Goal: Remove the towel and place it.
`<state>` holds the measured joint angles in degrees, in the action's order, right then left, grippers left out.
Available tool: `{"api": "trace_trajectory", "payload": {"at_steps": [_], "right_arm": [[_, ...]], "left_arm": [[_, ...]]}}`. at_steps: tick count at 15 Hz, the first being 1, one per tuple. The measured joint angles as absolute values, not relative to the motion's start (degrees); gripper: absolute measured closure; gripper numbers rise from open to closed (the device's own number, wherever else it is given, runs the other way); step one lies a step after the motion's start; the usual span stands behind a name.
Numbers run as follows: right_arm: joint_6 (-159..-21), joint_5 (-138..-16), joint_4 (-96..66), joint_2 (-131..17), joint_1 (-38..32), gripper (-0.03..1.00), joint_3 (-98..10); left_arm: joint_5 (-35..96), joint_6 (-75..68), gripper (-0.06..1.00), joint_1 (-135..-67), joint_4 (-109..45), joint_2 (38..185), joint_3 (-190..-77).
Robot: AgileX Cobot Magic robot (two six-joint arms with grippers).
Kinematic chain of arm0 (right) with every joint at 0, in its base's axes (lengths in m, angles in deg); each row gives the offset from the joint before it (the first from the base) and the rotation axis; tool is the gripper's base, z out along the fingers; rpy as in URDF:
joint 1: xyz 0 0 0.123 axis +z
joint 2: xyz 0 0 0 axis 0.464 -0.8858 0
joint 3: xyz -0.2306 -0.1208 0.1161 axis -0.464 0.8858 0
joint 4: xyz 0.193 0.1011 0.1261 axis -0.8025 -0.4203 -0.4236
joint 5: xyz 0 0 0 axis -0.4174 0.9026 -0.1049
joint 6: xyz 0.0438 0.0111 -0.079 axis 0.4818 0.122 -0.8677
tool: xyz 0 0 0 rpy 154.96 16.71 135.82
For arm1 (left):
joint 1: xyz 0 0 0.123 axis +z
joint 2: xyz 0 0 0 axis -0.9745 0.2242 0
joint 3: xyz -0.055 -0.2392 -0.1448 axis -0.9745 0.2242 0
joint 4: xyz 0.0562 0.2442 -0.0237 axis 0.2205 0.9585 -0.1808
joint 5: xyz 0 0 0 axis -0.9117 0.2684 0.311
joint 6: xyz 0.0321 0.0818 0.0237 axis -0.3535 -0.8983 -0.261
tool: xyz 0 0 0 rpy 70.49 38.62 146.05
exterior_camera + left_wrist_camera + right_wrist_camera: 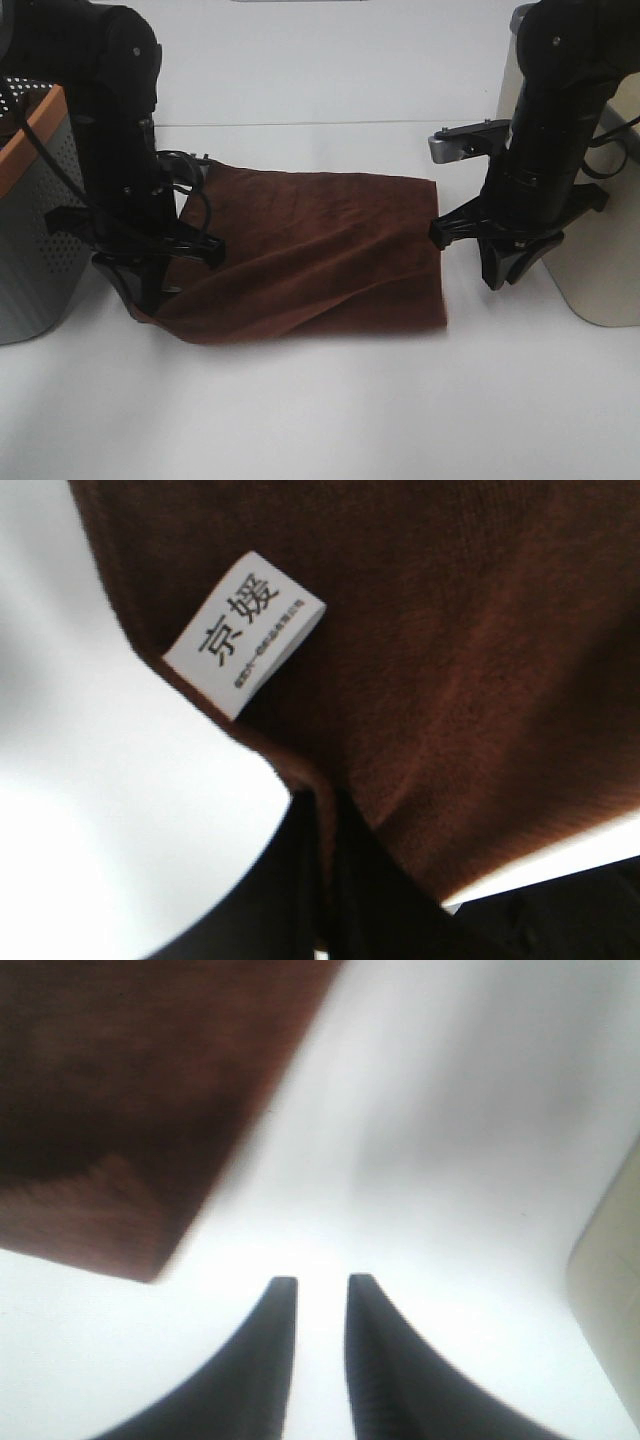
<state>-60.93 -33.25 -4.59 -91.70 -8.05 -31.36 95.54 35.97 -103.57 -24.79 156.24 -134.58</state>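
Note:
The dark brown towel (pixel 310 250) lies spread on the white table between my two arms. My left gripper (pixel 150 292) is at the towel's near left corner and is shut on its edge. In the left wrist view the towel (pixel 480 660) fills much of the frame, with its white tag (pixel 245 630) close to the dark fingers (pixel 330 920). My right gripper (pixel 505 272) is just right of the towel's right edge, low over the table. In the right wrist view its fingers (pixel 280 1360) stand a little apart and empty, with the towel's corner (pixel 120 1090) off to one side.
A grey perforated basket with an orange rim (pixel 30 200) stands at the left edge, behind my left arm. A beige container (pixel 600 270) stands at the right, close behind my right arm; it also shows in the right wrist view (pixel 612 1290).

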Motion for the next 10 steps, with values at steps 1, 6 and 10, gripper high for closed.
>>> {"api": "trace_trajectory", "payload": {"at_steps": [1, 6, 10], "right_arm": [[-60.9, -32.9, -3.7, -91.7, -8.2, 0.66, -31.4], [-60.9, -32.6, -3.7, -91.7, -8.2, 0.50, -31.4], [-60.9, -32.6, -3.7, -91.7, -8.2, 0.50, -31.4]], "left_arm": [[95.9, 35.7, 0.94, -103.3, -24.3, 156.2, -134.5], [96.1, 32.9, 0.45, -103.3, -30.7, 156.2, -134.5], [96.2, 33.3, 0.16, -103.3, -27.2, 154.9, -134.4]]}}
